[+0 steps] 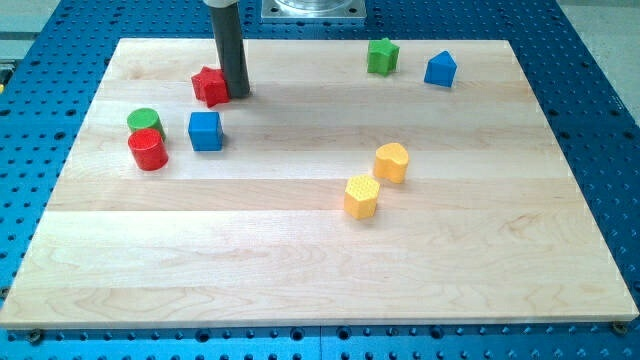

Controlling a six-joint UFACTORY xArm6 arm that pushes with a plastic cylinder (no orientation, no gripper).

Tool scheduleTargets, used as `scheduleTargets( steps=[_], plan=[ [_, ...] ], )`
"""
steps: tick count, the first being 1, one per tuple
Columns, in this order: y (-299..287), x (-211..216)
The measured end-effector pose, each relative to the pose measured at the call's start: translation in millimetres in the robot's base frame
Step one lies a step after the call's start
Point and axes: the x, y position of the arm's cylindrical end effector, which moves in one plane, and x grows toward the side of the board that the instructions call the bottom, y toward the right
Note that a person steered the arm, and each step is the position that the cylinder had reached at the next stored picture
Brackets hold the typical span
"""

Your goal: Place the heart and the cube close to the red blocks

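Observation:
My tip (237, 92) rests on the board at the view's upper left, touching the right side of the red star block (210, 87). The red cylinder (148, 150) stands lower left of it, with the green cylinder (145, 122) touching it from behind. The blue cube (205, 131) sits just right of the two cylinders, below the red star. The yellow heart (392, 162) lies right of the board's middle, far from the red blocks. A yellow hexagonal block (361, 197) sits just below and left of the heart.
A green star block (381, 56) and a blue house-shaped block (440, 69) sit near the board's top edge at the right. The wooden board (300, 270) lies on a blue perforated table. The arm's base plate (314, 9) is at the top centre.

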Motion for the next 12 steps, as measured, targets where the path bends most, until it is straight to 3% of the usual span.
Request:
scheduleTargets(
  steps=[1,3,4,5,6,8,10,12],
  plan=[
    [-17,-5],
    [-81,51],
    [-69,53],
    [7,60],
    [108,103],
    [275,116],
    [340,120],
    [339,157]
  ],
)
